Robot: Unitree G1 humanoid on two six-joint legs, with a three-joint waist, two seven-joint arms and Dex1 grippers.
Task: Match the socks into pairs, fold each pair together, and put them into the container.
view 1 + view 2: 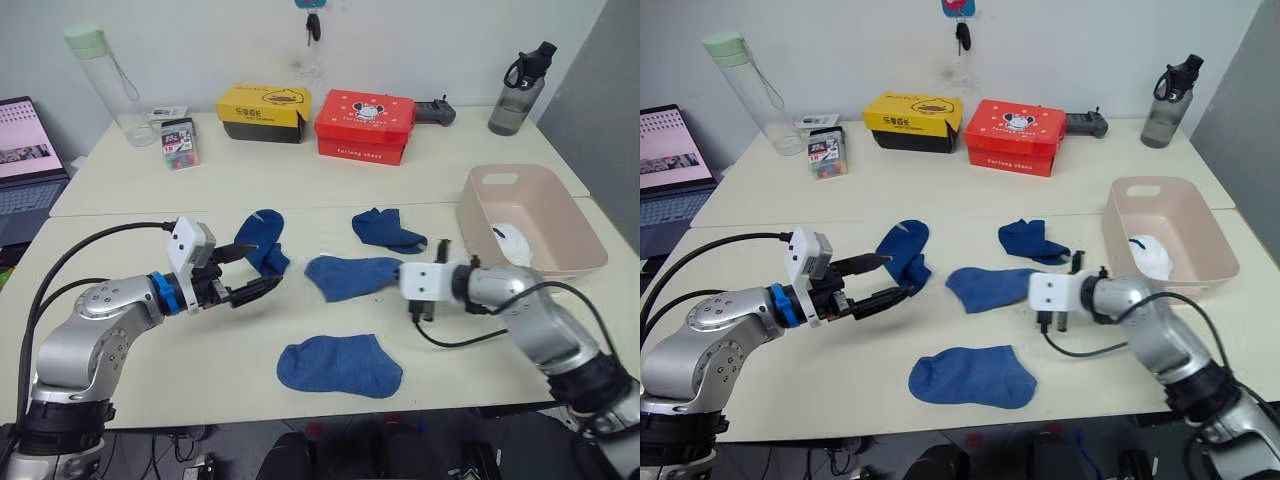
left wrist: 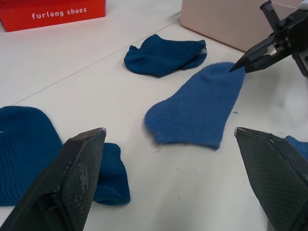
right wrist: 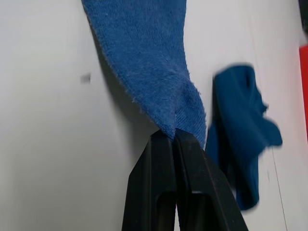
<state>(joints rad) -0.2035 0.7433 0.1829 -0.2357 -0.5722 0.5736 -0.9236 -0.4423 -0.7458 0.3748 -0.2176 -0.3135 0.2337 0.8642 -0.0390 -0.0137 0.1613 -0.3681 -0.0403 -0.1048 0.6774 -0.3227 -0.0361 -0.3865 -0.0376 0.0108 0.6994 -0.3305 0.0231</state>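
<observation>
Socks on the table [image 1: 150,190], one pinched by the right gripper.

The tub [image 1: 570,215] at the right holds a white sock [image 1: 512,243]. Four blue socks lie on the table; the right gripper [image 3: 174,137] pinches the middle sock [image 1: 350,275] by its end. The left gripper [image 1: 262,266] hangs spread beside the left sock [image 1: 266,238].

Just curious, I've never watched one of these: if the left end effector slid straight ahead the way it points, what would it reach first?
Probably the middle blue sock, pinched by the right end effector; depth is uncertain.
</observation>
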